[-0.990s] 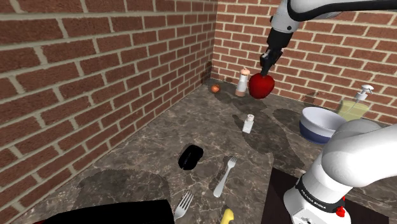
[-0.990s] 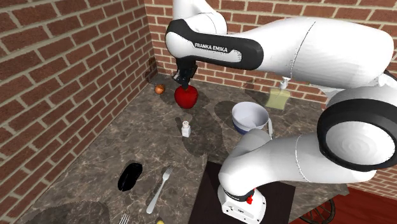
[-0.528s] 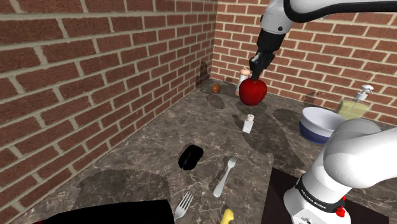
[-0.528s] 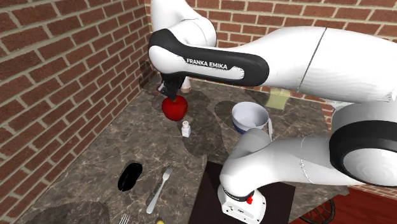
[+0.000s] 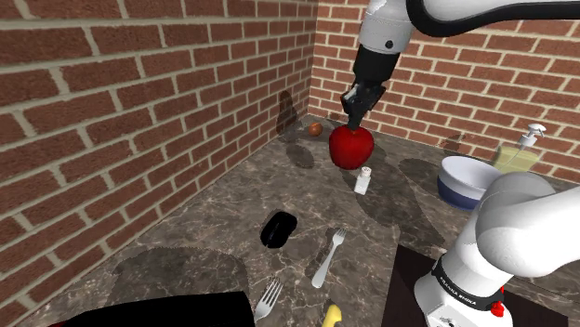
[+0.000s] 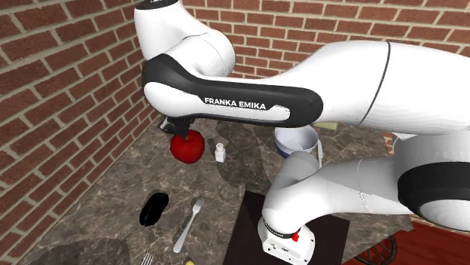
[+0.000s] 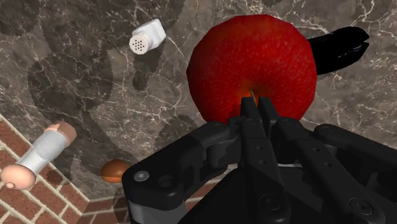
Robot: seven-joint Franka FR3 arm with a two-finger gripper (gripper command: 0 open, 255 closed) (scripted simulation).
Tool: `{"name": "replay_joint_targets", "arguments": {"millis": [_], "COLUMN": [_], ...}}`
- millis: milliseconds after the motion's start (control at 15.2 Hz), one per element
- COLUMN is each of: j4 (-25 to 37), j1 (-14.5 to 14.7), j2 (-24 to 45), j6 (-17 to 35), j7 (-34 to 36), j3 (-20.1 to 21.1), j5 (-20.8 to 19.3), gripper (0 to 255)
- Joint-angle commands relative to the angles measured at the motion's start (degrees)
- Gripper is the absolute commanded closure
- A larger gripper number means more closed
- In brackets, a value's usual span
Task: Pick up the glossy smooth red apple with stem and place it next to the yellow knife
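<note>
Gripper (image 5: pixel 356 116) is clamped on the top of the apple (image 5: pixel 352 146), fingers pinched together at the stem hollow; the wrist view shows the fingertips (image 7: pixel 253 109) meeting there, with the red fruit hanging below them (image 7: pixel 253 67).

Change from 1.0 s ago: the apple has left the far corner by the brick wall (image 5: pixel 139 121). It has moved toward the shoulder view's left and nearer, and sits lower in the picture. It was beyond the white shaker (image 5: pixel 362 179); it now hangs just far-left of it, above the marble counter (image 5: pixel 214 241). In the second exterior view the apple (image 6: pixel 187 146) has moved from the far wall to a spot left of the shaker (image 6: pixel 220 153), and the forearm now crosses most of the picture.

Unchanged:
- Small brown object (image 5: pixel 315 128) in the far corner.
- Bowl (image 5: pixel 469 181) at the right.
- Black object (image 5: pixel 279 228) and fork (image 5: pixel 328 257) on the near counter.
- Yellow knife (image 5: pixel 332 316) at the near edge, well apart from the apple.

The wrist view also shows a bottle (image 7: pixel 39 157) standing near the wall.
</note>
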Motion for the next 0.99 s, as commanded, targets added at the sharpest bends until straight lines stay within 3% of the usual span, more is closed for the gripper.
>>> {"name": "replay_joint_targets", "arguments": {"millis": [0, 792, 924], "j4": [0.35, 10.27, 8.64], "j1": [0.96, 3.67, 3.81], "j2": [0.37, 9.86, 9.69], "j6": [0.02, 0.28, 1.75], "j7": [2.94, 19.8, 19.85], "j3": [2.7, 18.69, 18.93], "j5": [1.5, 7.08, 7.29], "gripper": [255, 255, 255]}}
